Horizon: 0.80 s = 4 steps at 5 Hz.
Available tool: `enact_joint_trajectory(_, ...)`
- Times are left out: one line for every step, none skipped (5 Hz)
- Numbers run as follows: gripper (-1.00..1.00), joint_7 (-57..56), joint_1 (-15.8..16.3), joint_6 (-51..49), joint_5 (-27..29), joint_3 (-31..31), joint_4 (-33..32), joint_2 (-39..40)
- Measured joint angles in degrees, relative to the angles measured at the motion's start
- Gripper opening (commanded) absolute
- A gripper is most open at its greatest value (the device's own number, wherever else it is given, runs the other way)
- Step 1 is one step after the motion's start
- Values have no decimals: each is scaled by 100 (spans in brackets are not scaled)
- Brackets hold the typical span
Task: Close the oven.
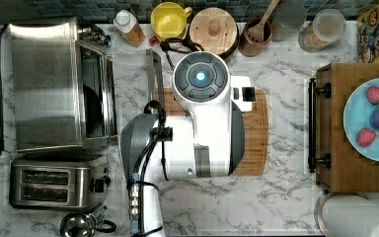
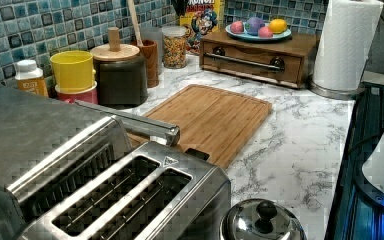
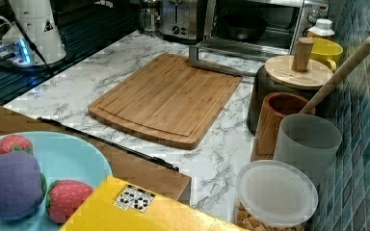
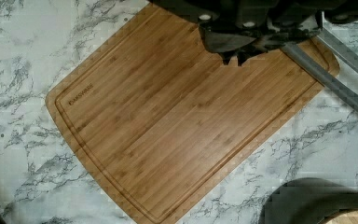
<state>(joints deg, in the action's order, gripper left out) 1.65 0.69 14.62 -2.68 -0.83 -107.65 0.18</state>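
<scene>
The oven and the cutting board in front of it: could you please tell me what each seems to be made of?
The oven looks like brushed stainless steel, with a dull grey sheen on its top; its open door seems glass-paned with a metal bar handle. The cutting board looks like bamboo or a similar wood, showing narrow, matte, honey-coloured grain strips.

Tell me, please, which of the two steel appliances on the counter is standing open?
The larger one, the oven: its glass door is dropped down flat, bar handle by the cutting board. The two-slot toaster has no door.
</scene>
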Motion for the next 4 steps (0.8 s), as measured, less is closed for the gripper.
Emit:
enact_joint_trajectory(-100, 0, -32, 41, -1, -42, -22, 0)
enact_joint_trajectory(-100, 0, -39, 42, -1, -12, -39, 0)
enact_joint_trajectory(-100, -488, -37, 298, 218, 96, -101, 17)
enact_joint_trajectory(-100, -1433, -81, 1112, 508, 177, -347, 32)
